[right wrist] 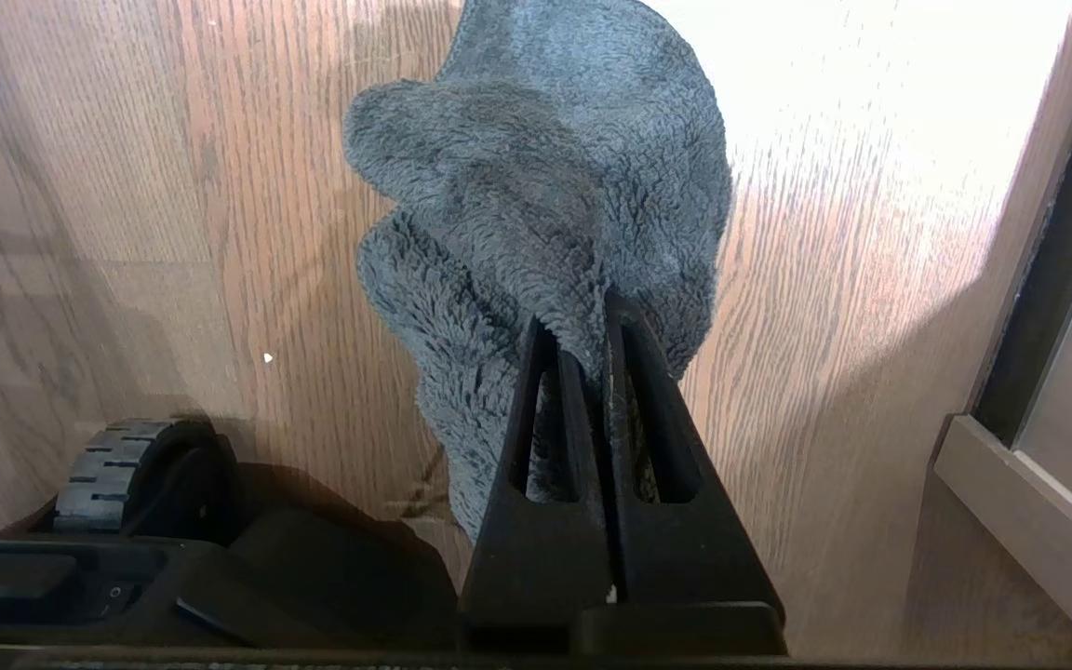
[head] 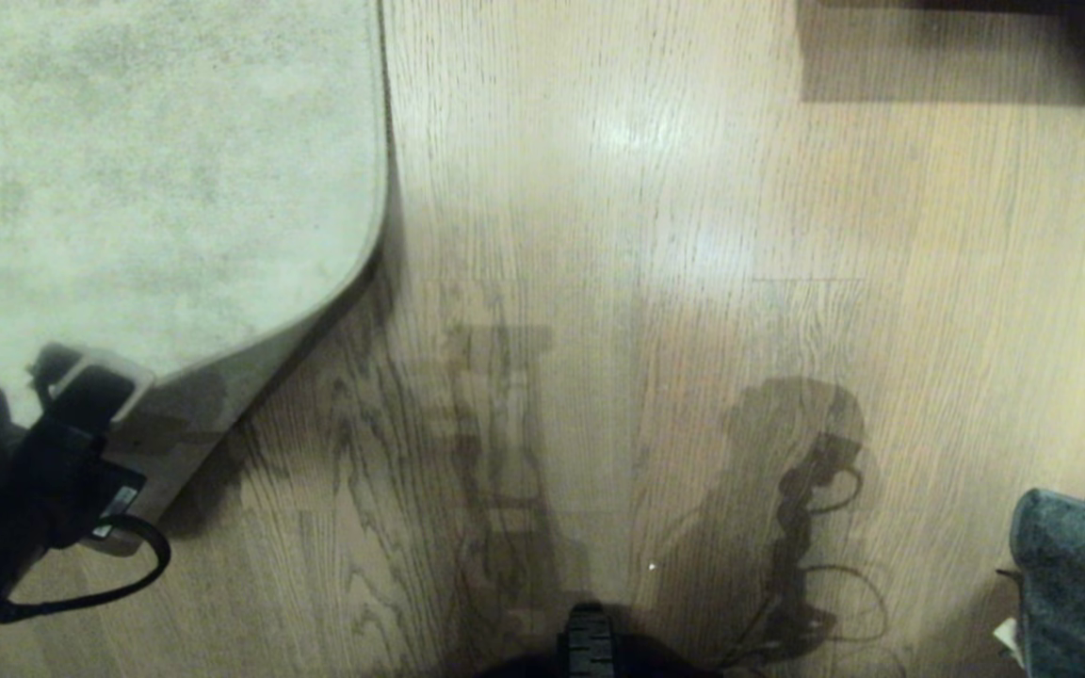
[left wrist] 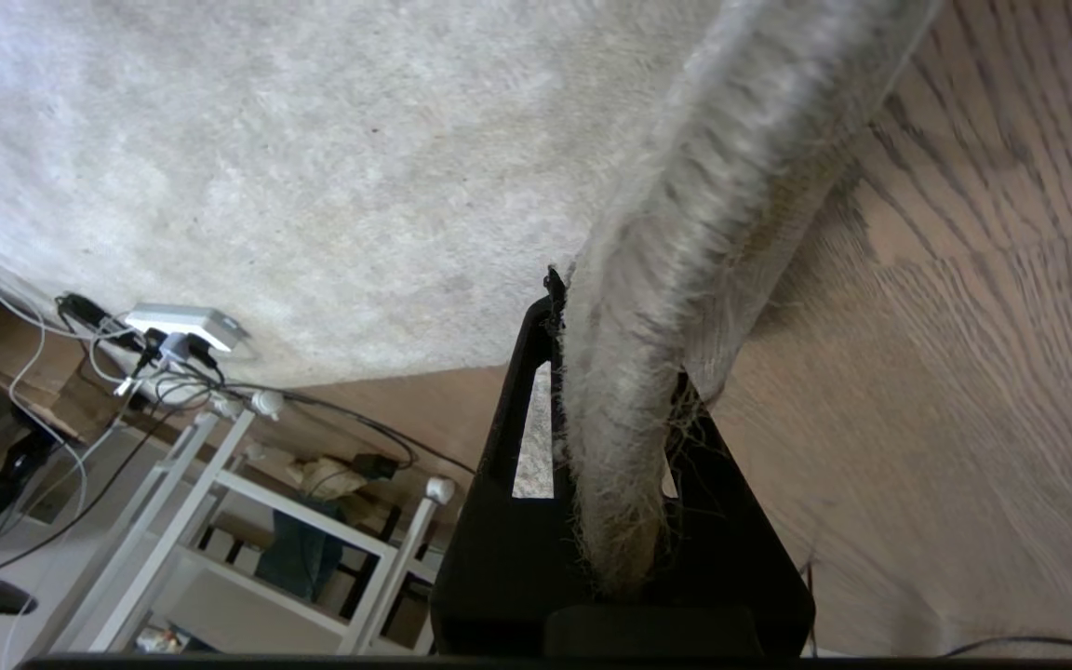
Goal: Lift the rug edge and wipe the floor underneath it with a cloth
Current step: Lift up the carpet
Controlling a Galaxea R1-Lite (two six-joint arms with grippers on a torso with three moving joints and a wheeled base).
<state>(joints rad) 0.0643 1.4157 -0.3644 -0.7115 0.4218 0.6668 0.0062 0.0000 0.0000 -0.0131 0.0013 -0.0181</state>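
Rug edge (left wrist: 648, 307) pinched inside left tool (left wrist: 615, 409).

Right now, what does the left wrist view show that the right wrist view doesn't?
Only the left wrist view shows the left hand clamped on the lifted rug edge, the rug's darker underside, and a white rack with a cable tangle beyond. Only the right wrist view shows the right hand shut on the grey cloth, hanging above the floor, plus a base wheel. Both show the wooden floor.
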